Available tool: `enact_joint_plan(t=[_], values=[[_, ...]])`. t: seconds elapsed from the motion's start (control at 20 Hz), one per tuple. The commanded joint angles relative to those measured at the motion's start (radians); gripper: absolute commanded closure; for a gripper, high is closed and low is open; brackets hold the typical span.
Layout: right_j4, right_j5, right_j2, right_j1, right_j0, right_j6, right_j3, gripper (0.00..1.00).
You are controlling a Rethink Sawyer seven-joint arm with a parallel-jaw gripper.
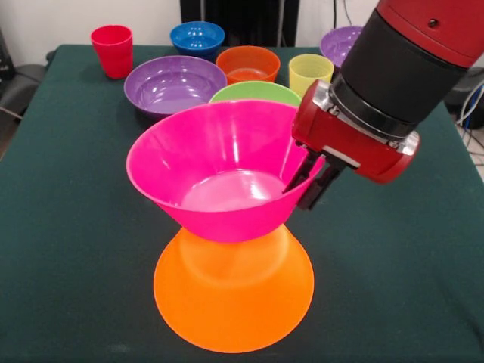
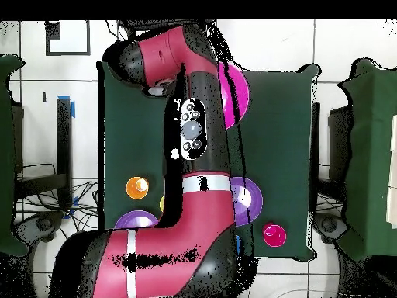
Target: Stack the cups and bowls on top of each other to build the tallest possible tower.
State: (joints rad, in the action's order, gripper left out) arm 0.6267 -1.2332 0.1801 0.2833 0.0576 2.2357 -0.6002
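Observation:
A large orange bowl (image 1: 234, 295) lies upturned near the table's front. A large hot pink bowl (image 1: 215, 170) is held upright above the orange bowl; it also shows in the overhead view (image 2: 235, 91), mostly hidden under the arm. My gripper (image 1: 308, 180) is at the pink bowl's right rim, one finger inside and one outside, shut on the rim. Behind stand a lime green bowl (image 1: 255, 92), a purple bowl (image 1: 175, 83), a small red-orange bowl (image 1: 248, 63), a small blue bowl (image 1: 197, 38), a red cup (image 1: 112, 50) and a pale yellow cup (image 1: 310, 73).
A second purple bowl (image 1: 340, 44) at the far right is partly hidden by my arm. A small orange cup (image 2: 138, 186) shows only in the overhead view. The dark green table (image 1: 68, 249) ends close to the orange bowl's front edge.

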Motion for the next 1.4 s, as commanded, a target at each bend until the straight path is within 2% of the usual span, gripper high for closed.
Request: enact_joint_plan(t=[0.05, 0.6, 0.95, 1.4], values=[[0.016, -0.103, 0.020, -0.038, -0.018, -0.039, 0.083, 1.00], [0.067, -0.243, 0.037, -0.160, -0.039, -0.105, 0.307, 1.00], [0.071, -0.292, 0.004, -0.174, -0.046, -0.107, 0.336, 1.00], [0.050, -0.280, -0.007, -0.194, -0.054, -0.091, 0.354, 1.00]])
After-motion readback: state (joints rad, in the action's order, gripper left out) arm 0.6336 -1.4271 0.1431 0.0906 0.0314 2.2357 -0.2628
